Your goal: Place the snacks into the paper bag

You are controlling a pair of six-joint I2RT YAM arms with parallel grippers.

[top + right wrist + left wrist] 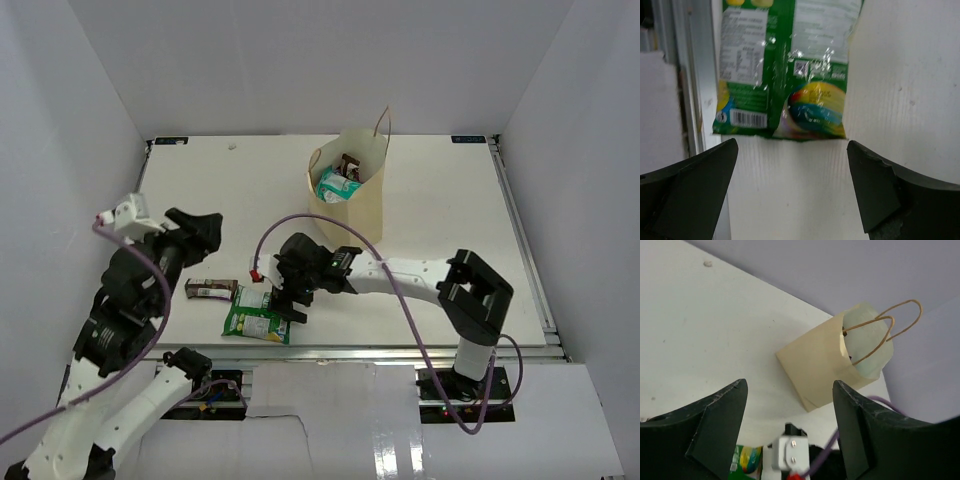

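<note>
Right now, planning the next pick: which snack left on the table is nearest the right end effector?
The green packet, right at the right end effector; the brown bar lies farther left.

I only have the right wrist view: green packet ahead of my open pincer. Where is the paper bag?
Observer: The paper bag stands upright beyond the right pincer, toward the far side of the table.
Operator: Anything inside already?
Observer: Yes, a teal-white packet and a brown item show in its mouth.
Operator: Any other snacks on the table?
Observer: One small brown bar lies just left of the green packet.
</note>
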